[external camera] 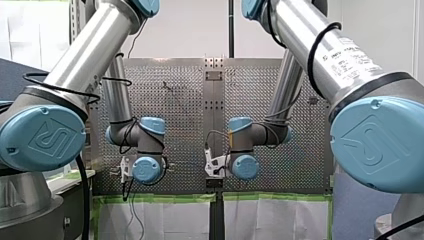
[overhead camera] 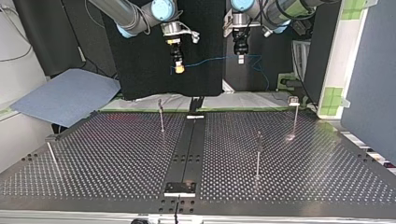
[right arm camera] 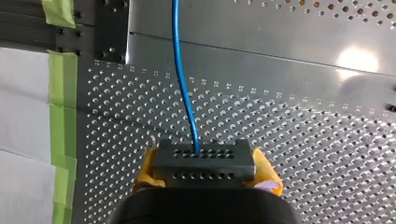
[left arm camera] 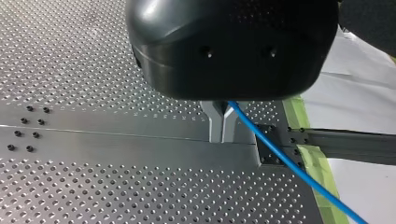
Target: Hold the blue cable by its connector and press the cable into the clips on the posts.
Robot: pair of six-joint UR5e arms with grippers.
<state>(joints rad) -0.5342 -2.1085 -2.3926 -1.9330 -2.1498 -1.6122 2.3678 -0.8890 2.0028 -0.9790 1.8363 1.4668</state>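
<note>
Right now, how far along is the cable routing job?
Done: my right gripper is shut on the connector, and my left gripper pinches the blue cable further along. In hand: the cable hangs between both arms, above the table. Left: all the posts stand bare; none carries cable yet.

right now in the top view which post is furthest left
The post by the table's left edge; all others stand near the centre rail or beyond it.
</note>
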